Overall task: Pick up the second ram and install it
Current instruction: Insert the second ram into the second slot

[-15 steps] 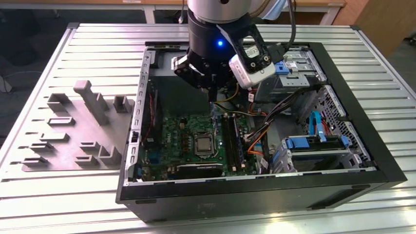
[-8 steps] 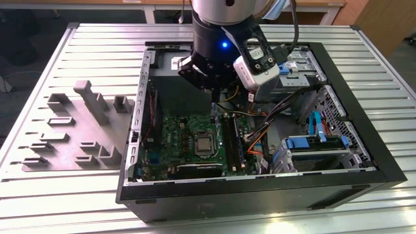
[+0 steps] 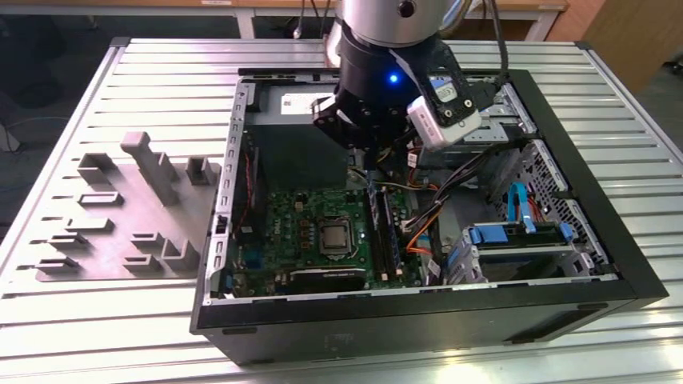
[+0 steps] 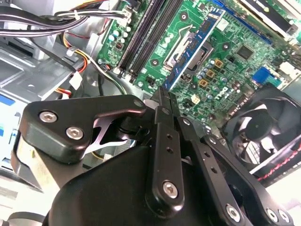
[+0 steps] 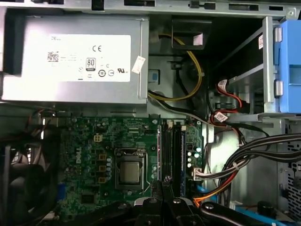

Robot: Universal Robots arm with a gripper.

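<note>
One second ram [image 4: 195, 44], a slim blue-green stick, was pinched at one end between the closed fingers of the single gripper [image 4: 164, 94] and hung above the one green motherboard [image 5: 89, 141] in the second wrist view. At least two long black slots [image 4: 141, 35] lay just beside it. Around them sat one processor [image 5: 129, 172], one fan [image 4: 256, 127] and one grey power supply [image 5: 75, 56], all inside one open computer case [image 3: 427, 320].

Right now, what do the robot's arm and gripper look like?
The arm is a silver-grey cylinder, its black wrist bearing a blue light and a white camera box; a black cable runs alongside. The gripper is black linkage with silver screws.
</note>
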